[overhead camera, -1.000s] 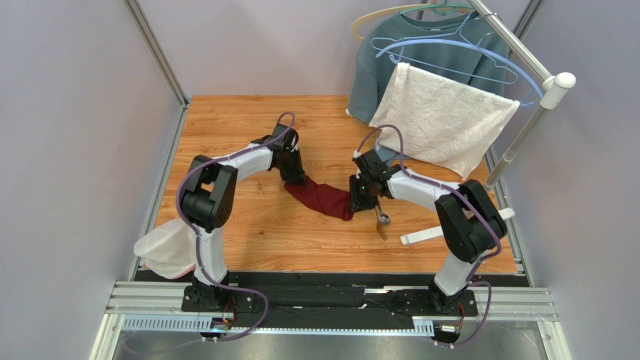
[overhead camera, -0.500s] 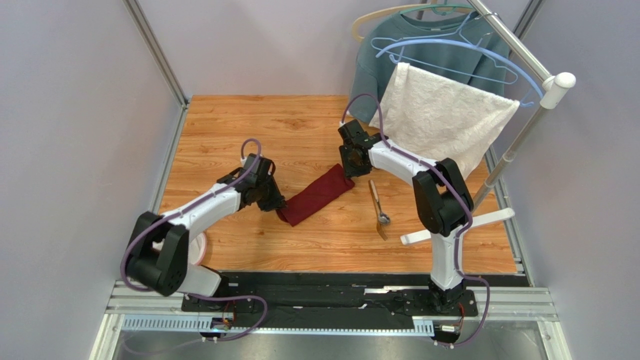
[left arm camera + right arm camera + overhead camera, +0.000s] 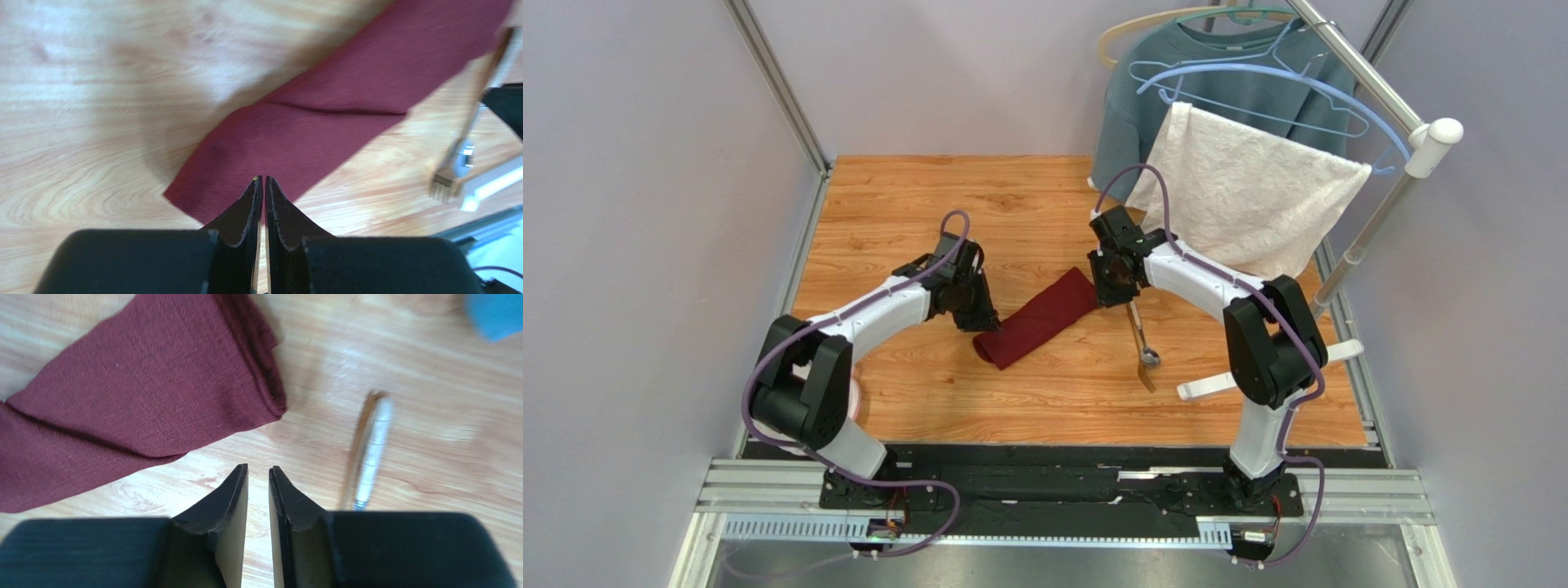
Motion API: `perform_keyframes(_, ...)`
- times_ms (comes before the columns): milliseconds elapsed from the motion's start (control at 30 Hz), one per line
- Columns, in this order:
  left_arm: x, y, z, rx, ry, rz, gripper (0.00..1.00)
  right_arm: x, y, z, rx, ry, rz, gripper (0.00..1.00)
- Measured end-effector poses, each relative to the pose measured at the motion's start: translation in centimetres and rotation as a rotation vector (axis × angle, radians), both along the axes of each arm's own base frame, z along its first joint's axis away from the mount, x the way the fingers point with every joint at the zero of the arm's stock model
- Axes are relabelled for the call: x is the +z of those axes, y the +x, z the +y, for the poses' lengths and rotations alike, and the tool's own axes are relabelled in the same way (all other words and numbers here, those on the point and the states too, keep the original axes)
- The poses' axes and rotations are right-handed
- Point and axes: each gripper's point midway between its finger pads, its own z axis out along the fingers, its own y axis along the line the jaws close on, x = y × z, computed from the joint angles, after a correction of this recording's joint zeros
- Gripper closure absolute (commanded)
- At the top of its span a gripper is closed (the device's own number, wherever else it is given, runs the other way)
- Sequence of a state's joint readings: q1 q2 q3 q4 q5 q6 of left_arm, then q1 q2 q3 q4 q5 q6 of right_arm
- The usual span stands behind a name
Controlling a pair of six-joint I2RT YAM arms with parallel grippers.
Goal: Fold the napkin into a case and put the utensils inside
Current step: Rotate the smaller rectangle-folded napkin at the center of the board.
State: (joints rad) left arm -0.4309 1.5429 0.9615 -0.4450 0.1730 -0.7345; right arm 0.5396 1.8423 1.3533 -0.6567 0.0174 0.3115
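The maroon napkin lies flat on the wooden table as a narrow folded case, running diagonally from lower left to upper right. My left gripper hovers over its lower-left end, jaws shut with nothing in them. Just off the upper-right end is my right gripper, open by a narrow gap with only bare wood between its fingers. The silver spoon and the golden-brown fork lie side by side to the right of the case, handles pointing away from me. Their handles show beside the right gripper.
A clothes rack at the back right carries a white textured towel and a grey-blue sweatshirt on hangers. Its white foot lies on the table just right of the utensils. Metal frame posts stand at the table's corners.
A second ago both grippers were at the cloth's ends. It was then laid diagonally. The left gripper has moved up and right, the right one slightly toward me.
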Motion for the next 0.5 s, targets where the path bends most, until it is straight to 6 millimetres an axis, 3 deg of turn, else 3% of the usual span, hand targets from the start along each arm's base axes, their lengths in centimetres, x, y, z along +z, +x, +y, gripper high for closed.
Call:
perform_keyframes(233, -3.4, -3.2, 1.8, 0.019, 0.07, 0.037, 0.87, -2.2, -0.5, 1.4, -0.013, 0.074, 0.046, 0.8)
perform_keyframes(433, -3.3, -5.1, 2.9, 0.079, 0.045, -0.036, 0.87, -4.3, 1.1, 2.7, -0.007, 0.088, 0.051, 0.8)
perform_keyframes(500, -3.4, -5.6, 3.1, 0.106, 0.028, -0.054, 0.86, -4.0, 2.5, 4.0, 0.009, 0.121, 0.033, 0.79)
